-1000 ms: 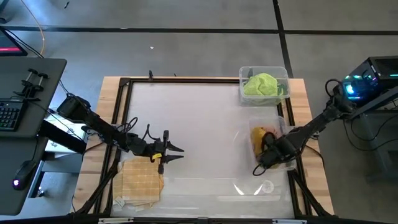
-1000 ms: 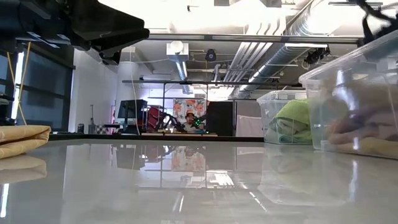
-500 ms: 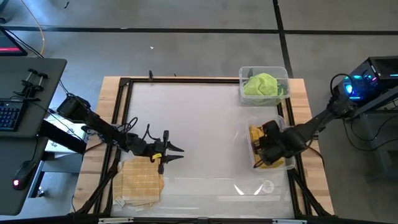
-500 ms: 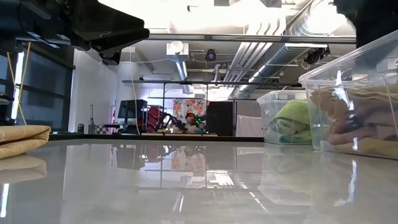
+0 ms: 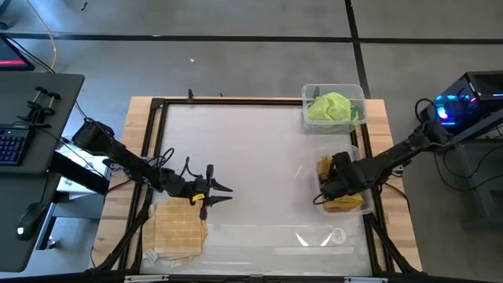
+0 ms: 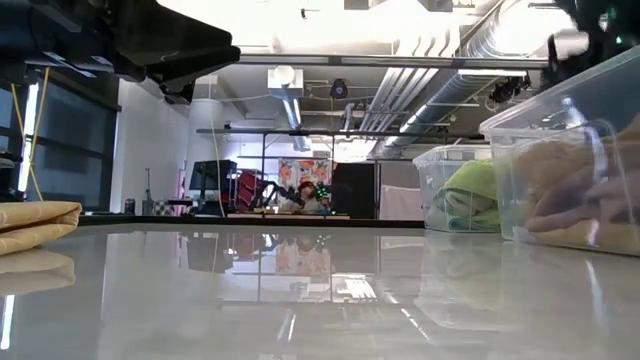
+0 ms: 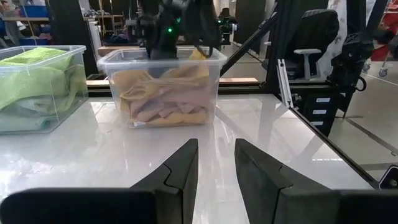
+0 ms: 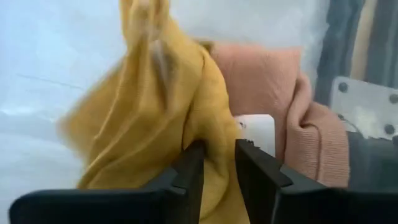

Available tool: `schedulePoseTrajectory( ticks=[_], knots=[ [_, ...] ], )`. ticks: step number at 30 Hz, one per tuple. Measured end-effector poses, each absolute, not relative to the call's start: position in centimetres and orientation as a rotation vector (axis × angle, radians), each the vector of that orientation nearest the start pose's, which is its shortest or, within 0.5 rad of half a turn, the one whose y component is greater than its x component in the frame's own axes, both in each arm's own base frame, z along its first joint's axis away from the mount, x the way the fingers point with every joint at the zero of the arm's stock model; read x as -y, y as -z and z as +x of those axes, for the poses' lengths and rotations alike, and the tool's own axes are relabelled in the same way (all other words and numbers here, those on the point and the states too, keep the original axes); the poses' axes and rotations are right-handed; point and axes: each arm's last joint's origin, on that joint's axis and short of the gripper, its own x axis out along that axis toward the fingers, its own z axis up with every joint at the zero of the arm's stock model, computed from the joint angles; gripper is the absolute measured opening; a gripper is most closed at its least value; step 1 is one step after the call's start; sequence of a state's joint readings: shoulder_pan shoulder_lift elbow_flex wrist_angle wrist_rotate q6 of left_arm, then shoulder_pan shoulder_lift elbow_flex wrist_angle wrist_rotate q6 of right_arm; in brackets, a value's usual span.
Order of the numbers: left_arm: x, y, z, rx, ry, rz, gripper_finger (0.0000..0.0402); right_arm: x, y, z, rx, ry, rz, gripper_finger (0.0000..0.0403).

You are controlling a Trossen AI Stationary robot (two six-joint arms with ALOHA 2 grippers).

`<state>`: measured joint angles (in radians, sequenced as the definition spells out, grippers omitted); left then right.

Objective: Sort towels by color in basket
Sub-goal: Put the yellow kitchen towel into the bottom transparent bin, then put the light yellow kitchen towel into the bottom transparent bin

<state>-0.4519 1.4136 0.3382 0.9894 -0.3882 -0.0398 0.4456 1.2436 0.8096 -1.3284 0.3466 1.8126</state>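
Mustard yellow towel [image 8: 168, 93] stands bunched between my right gripper's [image 8: 217, 163] shut fingers, over the near clear bin [image 5: 363, 154] at the table's right edge. Salmon pink towels [image 8: 280, 81] lie in that bin beside it. The left wrist view shows the same bin [image 7: 165, 93] with the mustard tip [image 7: 196, 55] at its rim. Green towels [image 5: 332, 107] fill the far bin [image 5: 306, 93]. Tan check towels [image 5: 179, 229] lie stacked at the table's near left. My left gripper [image 5: 216, 191] hovers just past them, open and holding nothing. My right gripper [image 5: 330, 185] pinches the mustard yellow towel between its two fingers on a bunched fold [image 8: 214, 134], several layers thick. The fingers [image 8: 189, 167] come from above, slanting down into the near bin. The cloth's lower part still rests among the towels in the bin.
The two clear bins stand one behind the other along the table's right edge. A black frame [image 5: 157, 106] borders the white table top, whose middle [image 5: 251, 157] is bare. A desk with a keyboard [image 5: 12, 145] is off the table's left side.
My right gripper has shifted about over the near bin, ending slightly toward the table's left. The mustard and salmon towels inside have been stirred, and their heap has changed shape as seen through the bin wall in the low view.
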Motion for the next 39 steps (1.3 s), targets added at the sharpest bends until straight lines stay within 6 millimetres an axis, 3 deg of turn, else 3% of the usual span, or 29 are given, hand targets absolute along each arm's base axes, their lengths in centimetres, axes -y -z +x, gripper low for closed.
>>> schedulePoseTrajectory(
  ticks=[7,13,17,22,24,31,35,39],
  knots=[
    [9.6,-16.7,22.2,-0.1,0.062,0.004,0.0094,-7.9,-27.5,16.7,-0.738,1.057,0.603,0.0078],
    [10.5,-16.2,21.7,-0.351,0.102,0.133,0.0094,-11.7,-29.6,20.2,-0.395,0.682,0.398,0.0078],
    [11.2,-17.6,20.9,-0.787,0.039,0.164,0.0094,-14.4,-28.8,23.7,-0.291,0.481,0.255,0.0078],
    [11.9,-19.5,17.9,-1.271,-0.128,0.07,0.0094,-16.7,-26.3,28.0,-0.227,0.329,0.092,0.0078],
    [12.3,-19.7,16.5,-1.379,-0.19,-0.009,0.0094,-17.2,-24.8,29.3,-0.241,0.28,0.046,0.0078],
    [14.7,-16.8,13.0,-1.362,-0.234,-0.182,0.0096,-17.5,-20.9,32.0,-0.312,0.138,0.026,0.0078],
    [15.1,-14.0,12.4,-1.212,-0.157,-0.215,0.0106,-17.0,-20.6,32.5,-0.33,0.105,0.047,0.0078],
    [14.7,-11.9,13.0,-1.028,-0.12,-0.115,0.0112,-16.3,-20.5,32.8,-0.333,0.122,0.048,0.0078]
  ],
)
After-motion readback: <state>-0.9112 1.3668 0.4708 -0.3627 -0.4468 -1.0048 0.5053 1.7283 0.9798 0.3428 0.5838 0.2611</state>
